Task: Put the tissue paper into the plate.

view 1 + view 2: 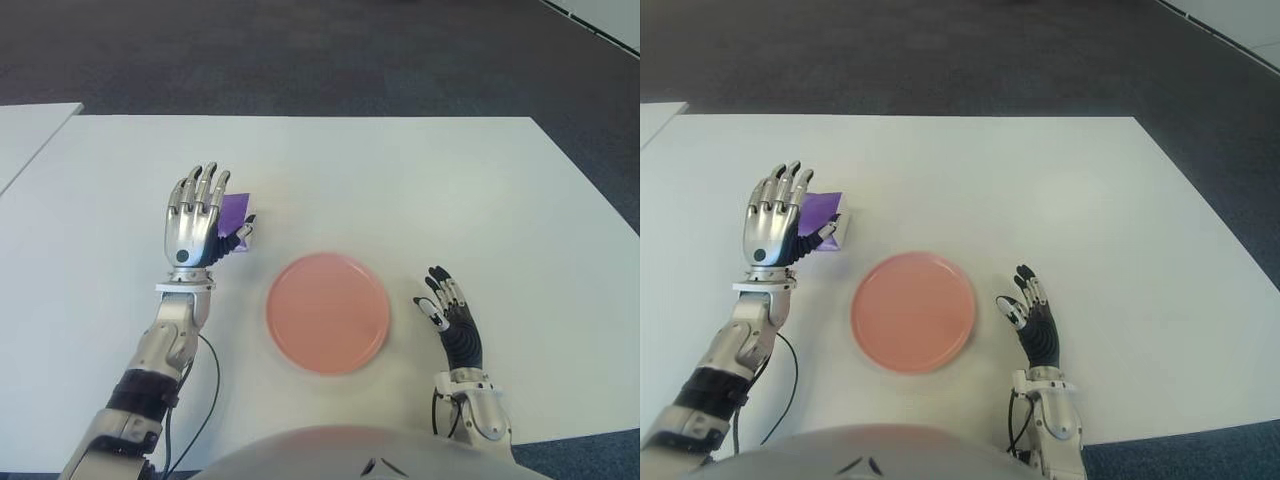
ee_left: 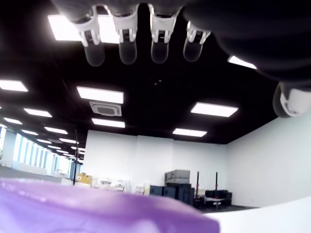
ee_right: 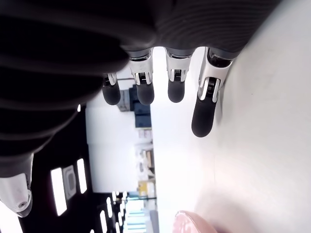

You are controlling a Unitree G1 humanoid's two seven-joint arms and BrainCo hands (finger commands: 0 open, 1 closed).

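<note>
Tissue paper (image 1: 235, 213), a small purple pack, lies on the white table (image 1: 420, 190) to the far left of the pink plate (image 1: 328, 312), well clear of its rim. The left hand (image 1: 197, 218) is over the pack's left side, back of the hand up, fingers (image 1: 205, 185) extended and spread, thumb reaching toward the pack's near right corner; it holds nothing yet. In the left wrist view the purple wrapper sits just under the palm with the fingertips open beyond it. The right hand (image 1: 447, 310) shows to the right of the plate, fingers relaxed and apart, idle.

The step in hand looks like the grasp. To do it well, the left hand should settle low enough that fingers and thumb bracket the pack from opposite sides before closing, since the soft wrapper will likely give and may slip from a shallow pinch. Closing too early could nudge the pack farther away. Once held, a lift clear of the table and a short move right and nearer would bring it over the plate's middle.
</note>
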